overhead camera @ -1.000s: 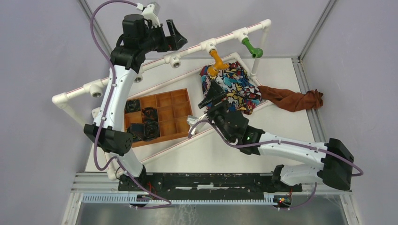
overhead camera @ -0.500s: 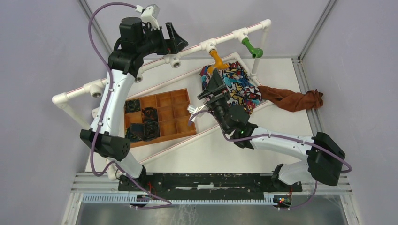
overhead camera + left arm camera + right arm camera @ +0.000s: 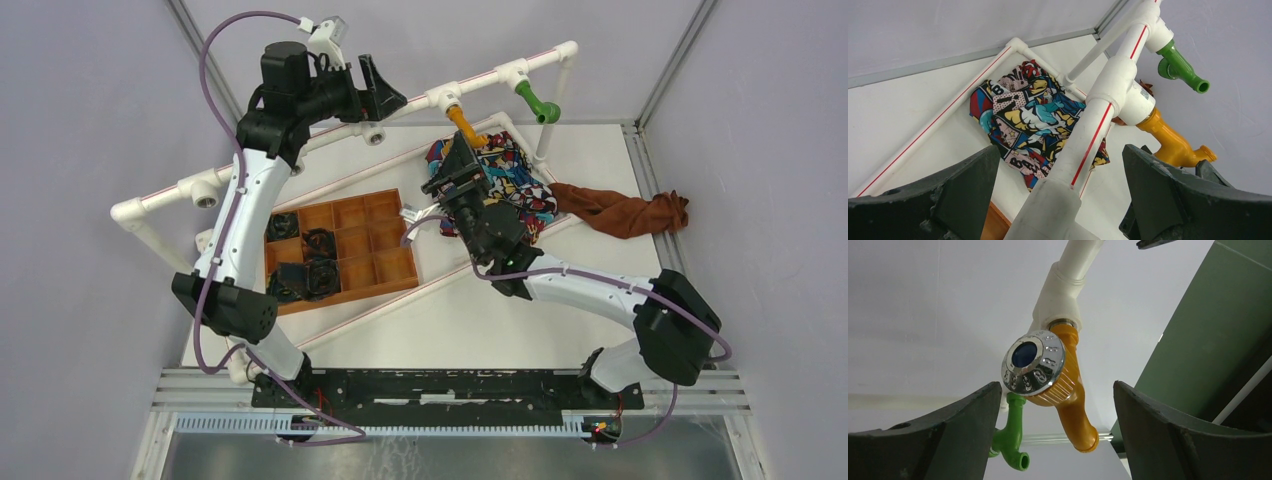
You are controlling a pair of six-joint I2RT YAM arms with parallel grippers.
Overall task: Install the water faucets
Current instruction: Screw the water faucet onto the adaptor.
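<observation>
We judge this the tightening step. The right gripper (image 3: pixel 452 165) has its fingers apart around the orange-yellow plastic faucet (image 3: pixel 1058 385), which is seated in the white pipe rail (image 3: pixel 1098 120) beside the green plastic faucet (image 3: pixel 537 103). Next, they should close and twist. The left gripper (image 3: pixel 385 90) has its fingers spread astride the rail. A second ago, the right arm sat lower.

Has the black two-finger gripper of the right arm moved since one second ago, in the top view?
Yes. The right gripper has moved up the view, closer to the orange-yellow plastic faucet on the white pipe rail, which stayed put.
</observation>
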